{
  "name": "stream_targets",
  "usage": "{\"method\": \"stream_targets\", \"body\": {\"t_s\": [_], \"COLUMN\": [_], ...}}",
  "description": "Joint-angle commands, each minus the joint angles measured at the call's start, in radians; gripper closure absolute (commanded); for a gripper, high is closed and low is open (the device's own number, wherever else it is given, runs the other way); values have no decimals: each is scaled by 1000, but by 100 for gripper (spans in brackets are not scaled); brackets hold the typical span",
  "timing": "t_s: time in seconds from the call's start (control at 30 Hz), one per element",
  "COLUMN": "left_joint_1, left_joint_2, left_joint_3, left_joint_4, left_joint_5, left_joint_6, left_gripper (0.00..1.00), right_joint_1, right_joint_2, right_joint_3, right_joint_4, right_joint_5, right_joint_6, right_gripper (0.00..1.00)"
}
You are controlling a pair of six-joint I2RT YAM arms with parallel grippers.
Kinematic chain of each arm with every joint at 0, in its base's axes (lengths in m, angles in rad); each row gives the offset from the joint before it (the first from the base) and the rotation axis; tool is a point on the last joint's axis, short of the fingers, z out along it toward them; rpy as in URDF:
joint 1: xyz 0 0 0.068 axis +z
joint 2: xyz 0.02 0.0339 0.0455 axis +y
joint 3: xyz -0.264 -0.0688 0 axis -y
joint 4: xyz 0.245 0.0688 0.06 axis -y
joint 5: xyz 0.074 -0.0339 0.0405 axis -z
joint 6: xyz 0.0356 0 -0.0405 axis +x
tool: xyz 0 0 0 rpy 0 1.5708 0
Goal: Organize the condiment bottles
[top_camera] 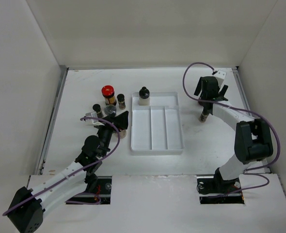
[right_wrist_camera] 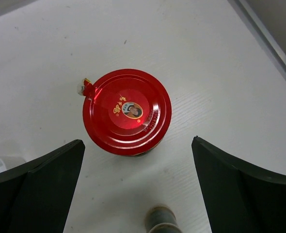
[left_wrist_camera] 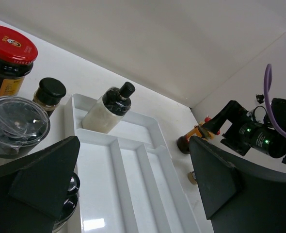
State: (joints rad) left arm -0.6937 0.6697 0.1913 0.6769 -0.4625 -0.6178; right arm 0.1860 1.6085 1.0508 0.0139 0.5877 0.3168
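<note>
At the left, a brown red-lidded jar [top_camera: 108,94], two small dark black-capped jars [top_camera: 121,100] [top_camera: 97,108] and a clear silvery-lidded jar [top_camera: 110,111] stand together. A pale black-capped bottle [top_camera: 143,96] stands in the tray's back compartment. My left gripper [top_camera: 118,120] is open and empty by the tray's left edge; in its wrist view [left_wrist_camera: 133,194] it looks across the tray. My right gripper [top_camera: 212,97] is open above a second red-lidded jar [right_wrist_camera: 127,111], which lies just beyond the fingertips. A small brown bottle [top_camera: 204,115] stands near it.
The white divided tray [top_camera: 156,145] has three long compartments and one cross compartment at the back. Another shiny-lidded jar [left_wrist_camera: 68,201] sits under my left finger. White walls enclose the table; a metal rail [right_wrist_camera: 274,43] runs along the right edge.
</note>
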Motion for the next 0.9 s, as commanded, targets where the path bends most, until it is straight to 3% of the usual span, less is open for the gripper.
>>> {"method": "stream_targets", "body": {"t_s": [0.0, 0.47, 0.53, 0.7, 0.87], "left_joint_1": [9, 12, 12, 12, 13], "left_joint_2": [-4, 8, 8, 24, 16], "left_joint_3": [0, 0, 0, 2, 0], "left_joint_4": [39, 46, 46, 49, 49], "left_joint_5": [5, 12, 10, 13, 15], "left_joint_6": [-10, -13, -13, -17, -17], "left_gripper": [0, 0, 0, 0, 0], "right_joint_1": [-30, -70, -70, -66, -59], "right_joint_2": [25, 156, 153, 116, 36], "right_joint_3": [83, 155, 149, 140, 120], "right_joint_4": [21, 61, 66, 93, 158], "right_joint_5": [-87, -157, -154, -123, -115], "right_joint_6": [1, -10, -5, -10, -21], "right_gripper": [1, 9, 15, 41, 48]}}
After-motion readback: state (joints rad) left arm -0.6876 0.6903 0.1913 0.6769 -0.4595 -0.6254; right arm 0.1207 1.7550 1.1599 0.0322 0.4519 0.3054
